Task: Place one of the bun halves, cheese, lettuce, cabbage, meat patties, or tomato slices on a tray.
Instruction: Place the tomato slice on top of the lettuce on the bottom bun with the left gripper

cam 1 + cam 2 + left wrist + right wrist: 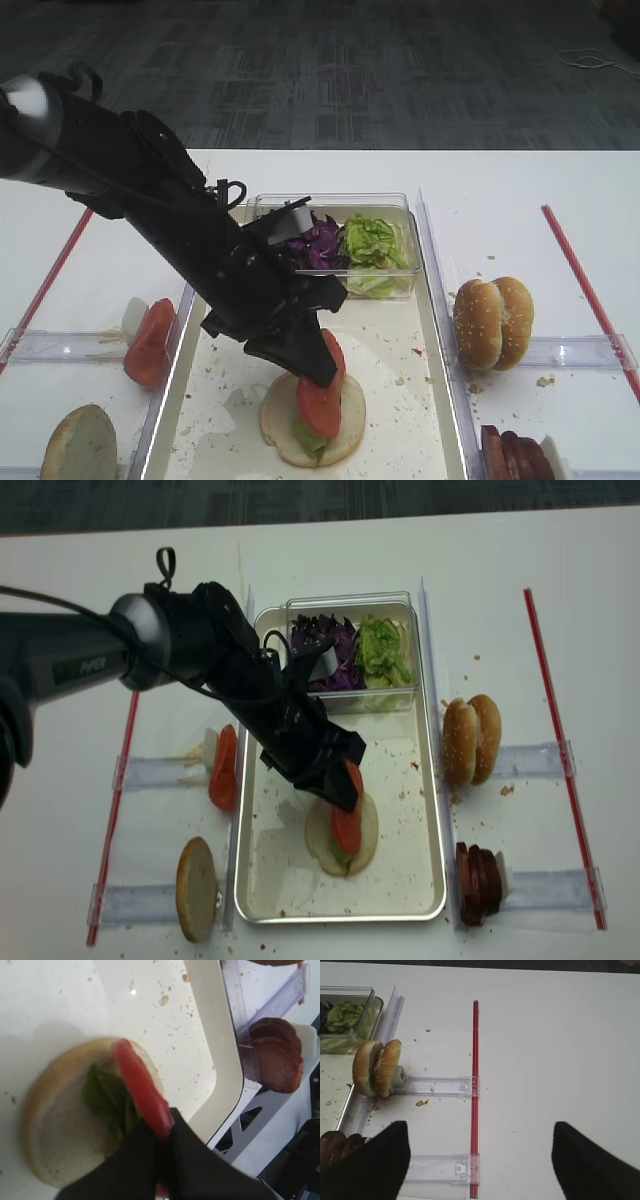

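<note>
The left gripper (162, 1160) hides the lower end of the tomato slice (142, 1092). The meat patties (515, 455) run off the high view's bottom edge. The right gripper's fingers (375, 1165) are blurred, cropped below.

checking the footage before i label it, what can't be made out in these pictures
- Right gripper: the right wrist view shows only two dark blurred fingers at the bottom edge; the fingers' bases are cut off.
- Tomato slice: in the left wrist view its lower end is hidden between the left gripper fingers.
- Lettuce on the bun half: mostly covered by the slice.
- Meat patties: cut off by the bottom edge of the exterior high view.
</note>
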